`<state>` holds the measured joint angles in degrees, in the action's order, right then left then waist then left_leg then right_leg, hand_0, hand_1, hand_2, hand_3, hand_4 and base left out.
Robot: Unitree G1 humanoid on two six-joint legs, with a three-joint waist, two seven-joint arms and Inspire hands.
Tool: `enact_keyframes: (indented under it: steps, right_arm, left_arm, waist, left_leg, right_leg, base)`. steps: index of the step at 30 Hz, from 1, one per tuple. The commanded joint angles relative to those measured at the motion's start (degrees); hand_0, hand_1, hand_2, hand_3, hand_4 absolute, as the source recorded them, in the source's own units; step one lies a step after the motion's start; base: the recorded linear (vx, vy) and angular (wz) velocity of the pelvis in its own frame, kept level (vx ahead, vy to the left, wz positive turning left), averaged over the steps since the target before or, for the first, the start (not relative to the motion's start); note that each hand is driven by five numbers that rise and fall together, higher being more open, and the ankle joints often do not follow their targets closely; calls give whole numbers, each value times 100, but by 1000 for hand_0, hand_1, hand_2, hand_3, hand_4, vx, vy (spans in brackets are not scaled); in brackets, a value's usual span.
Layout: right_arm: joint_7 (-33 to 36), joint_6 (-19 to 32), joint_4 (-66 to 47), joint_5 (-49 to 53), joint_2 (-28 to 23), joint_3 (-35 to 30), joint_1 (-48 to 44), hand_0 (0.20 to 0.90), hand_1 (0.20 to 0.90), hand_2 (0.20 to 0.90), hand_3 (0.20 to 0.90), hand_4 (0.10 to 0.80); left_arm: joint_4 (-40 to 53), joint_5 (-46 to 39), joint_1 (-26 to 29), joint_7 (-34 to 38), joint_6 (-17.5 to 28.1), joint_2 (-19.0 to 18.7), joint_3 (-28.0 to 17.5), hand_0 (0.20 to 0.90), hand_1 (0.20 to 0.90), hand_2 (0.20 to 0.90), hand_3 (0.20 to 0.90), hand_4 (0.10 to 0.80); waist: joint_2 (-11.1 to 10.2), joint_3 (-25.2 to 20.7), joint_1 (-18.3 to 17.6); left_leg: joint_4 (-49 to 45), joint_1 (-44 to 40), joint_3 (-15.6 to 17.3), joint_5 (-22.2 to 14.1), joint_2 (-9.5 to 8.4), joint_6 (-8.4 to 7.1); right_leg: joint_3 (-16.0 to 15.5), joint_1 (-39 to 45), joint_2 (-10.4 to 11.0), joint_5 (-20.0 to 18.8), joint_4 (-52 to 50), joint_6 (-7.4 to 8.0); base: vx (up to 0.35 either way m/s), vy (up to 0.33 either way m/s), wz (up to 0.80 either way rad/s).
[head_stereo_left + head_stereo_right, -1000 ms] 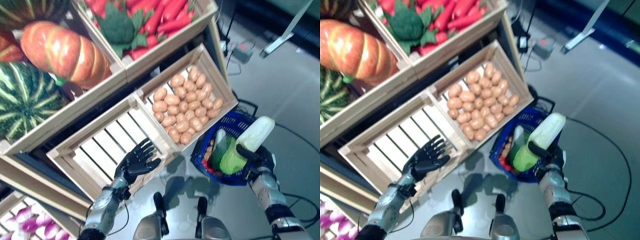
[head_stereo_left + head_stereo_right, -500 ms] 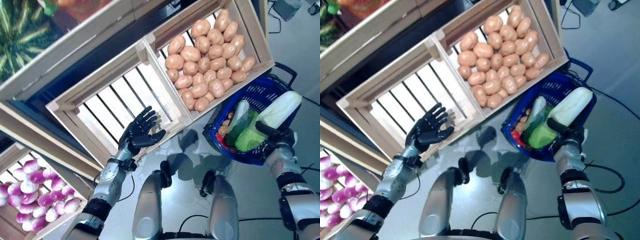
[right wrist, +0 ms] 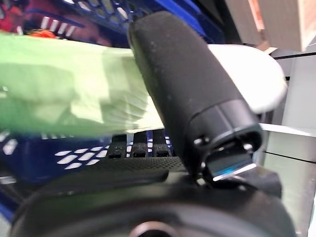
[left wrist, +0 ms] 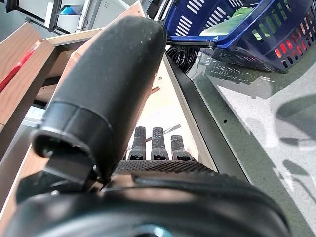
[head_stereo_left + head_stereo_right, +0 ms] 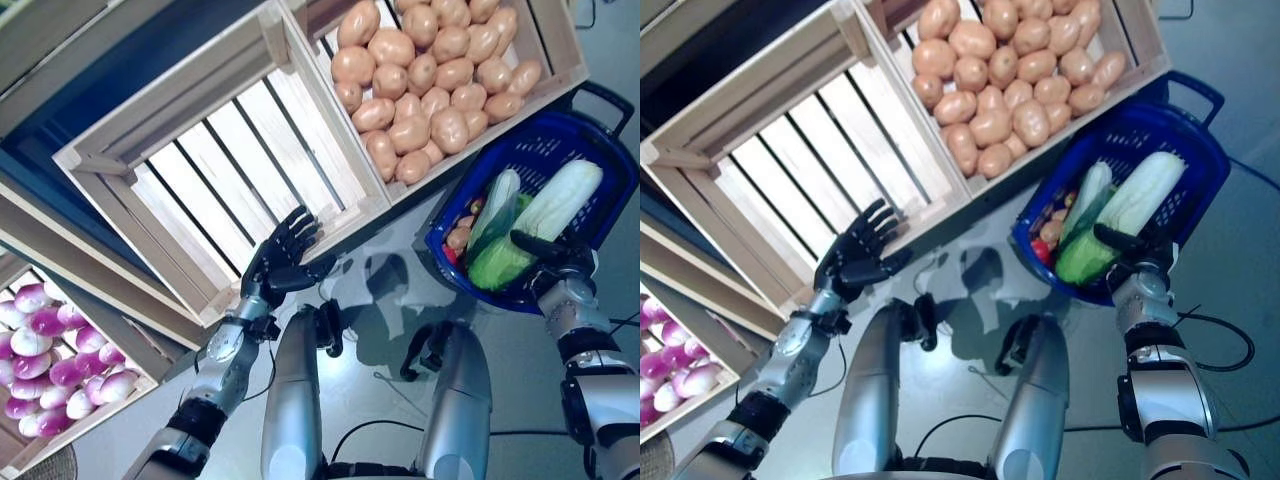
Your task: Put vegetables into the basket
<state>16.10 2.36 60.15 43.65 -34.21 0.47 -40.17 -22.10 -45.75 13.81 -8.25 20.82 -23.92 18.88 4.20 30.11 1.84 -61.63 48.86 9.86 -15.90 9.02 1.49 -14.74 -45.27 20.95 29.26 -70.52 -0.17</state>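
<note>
The blue basket [image 5: 545, 140] stands on the floor beside the wooden stand. My right hand [image 5: 556, 263] is opening around a long white and green cabbage [image 5: 545, 220], which lies across the basket's mouth. In the right wrist view the thumb [image 3: 182, 74] lies over the cabbage [image 3: 64, 98]. A pale green long vegetable [image 5: 497, 203] and small red and brown ones [image 5: 460, 238] lie in the basket. My left hand [image 5: 281, 262] is open and empty at the front edge of a slatted crate; it shows in the left wrist view [image 4: 106, 84].
A slatted wooden crate [image 5: 215, 165] and a second crate [image 5: 555, 45] sit on the stand's low shelf, the second right next to the basket. A lower crate [image 5: 100, 405] juts out at the left. Grey floor [image 5: 500, 380] lies around the basket.
The camera has tilted down, so the whole picture has shifted. My right hand has lowered the cabbage into the basket's mouth. My left hand stays open by the crate.
</note>
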Motion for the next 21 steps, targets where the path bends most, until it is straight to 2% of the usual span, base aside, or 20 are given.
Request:
enact_keyframes:
  steps: [1, 4, 5, 7, 13, 17, 21]
  right_arm:
    - [-274, 454, -438, 51, -507, -98, -211, 900, 900, 900, 900, 800]
    - [-355, 447, -501, -39, -506, -68, -208, 900, 900, 900, 900, 800]
    - [-389, 414, -524, -48, -490, -46, -169, 900, 900, 900, 900, 800]
    - [-457, 421, -503, -49, -460, -56, -125, 900, 900, 900, 900, 800]
    - [-666, 472, -541, 117, -204, -76, 247, 900, 900, 900, 900, 800]
    - [-678, 454, -792, -76, 94, -25, 597, 900, 900, 900, 900, 800]
    - [-681, 361, -999, -115, 628, 163, 1089, 900, 900, 900, 900, 800]
  left_arm:
    - [760, 12, 118, -169, 701, -194, -97, 900, 900, 900, 900, 800]
    - [770, -40, 109, -217, 665, -225, -123, 900, 900, 900, 900, 800]
    - [754, -104, 90, -255, 658, -225, -126, 900, 900, 900, 900, 800]
    - [730, -113, 87, -281, 668, -213, -134, 900, 900, 900, 900, 800]
    - [682, -113, -70, -408, 603, -202, -198, 900, 900, 900, 900, 800]
    - [549, -175, -187, -515, 355, -210, -212, 900, 900, 900, 900, 800]
    - [409, 17, -393, -685, 37, -98, -135, 900, 900, 900, 900, 800]
  waist:
    - [25, -32, 73]
    - [9, -32, 66]
    - [-8, -32, 71]
    - [-30, -32, 62]
    - [-122, -71, 106]
    - [-202, -298, 112]
    - [-319, -680, 125]
  left_leg:
    - [-447, -772, 227, -1295, -108, 146]
    - [-490, -777, 239, -1275, -69, 149]
    - [-266, -989, 252, -1194, -68, 108]
    - [-295, -986, 245, -1162, -46, 106]
    - [729, -1886, 272, -757, -63, 20]
    - [1551, -2483, 321, -537, -73, -30]
    - [2832, -3351, 507, -90, -147, -133]
  right_leg:
    - [-287, 417, -150, -319, 333, -174]
    - [-286, 416, -134, -318, 286, -185]
    - [-297, 604, -169, -386, 473, -134]
    - [-298, 605, -149, -376, 429, -162]
    - [-380, 1515, -345, -672, 1319, -88]
    - [-491, 2149, -491, -943, 2110, -62]
    - [-581, 3007, -769, -1302, 3392, 20]
  base:
    - [30, 5, 4]
    - [11, 3, 1]
    - [-6, 14, -4]
    - [29, 20, -3]
    - [75, 5, -2]
    - [84, 0, -5]
    - [130, -3, -8]
